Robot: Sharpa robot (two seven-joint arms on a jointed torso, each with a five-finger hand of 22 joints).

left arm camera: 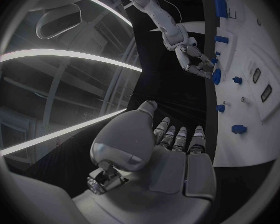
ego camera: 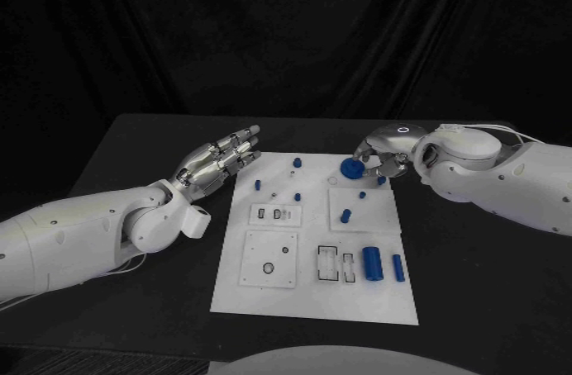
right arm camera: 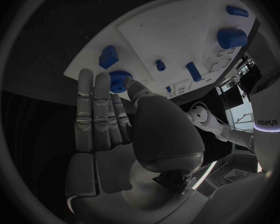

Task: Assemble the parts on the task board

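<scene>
One round blue toothed plastic wheel [ego camera: 352, 168] lies at the fingertips of the right hand [ego camera: 383, 154] in the head view, on the far right corner of the white task board [ego camera: 312, 288]; its flat face is turned toward the board. The left hand [ego camera: 221, 165] is seen flat, fingers spread, nothing held, beside the board's left edge and farther from the wheel.

In the left wrist view, the wheel [left arm camera: 216, 75] is seen lying at the board's edge.

In the right wrist view, the wheel [right arm camera: 119, 80] lies between thumb and fingertips, on the board.
</scene>
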